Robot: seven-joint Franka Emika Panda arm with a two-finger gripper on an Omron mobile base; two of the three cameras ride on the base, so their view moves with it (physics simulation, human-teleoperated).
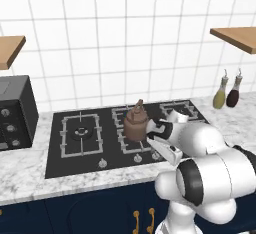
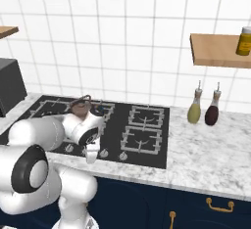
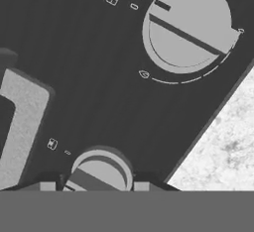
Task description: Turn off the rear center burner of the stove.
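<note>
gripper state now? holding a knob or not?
Gripper: low over a silver knob at the front of the stove; open or shut cannot be told, fingers barely visible. No grasp confirmed.

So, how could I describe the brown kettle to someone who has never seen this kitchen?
Start at the black stove set in the marble counter under the white tiled wall. The brown kettle stands on the middle grates, just beyond the robot's hand. It is the only rounded brown vessel there, unlike the two slim bottles at the right.
</note>
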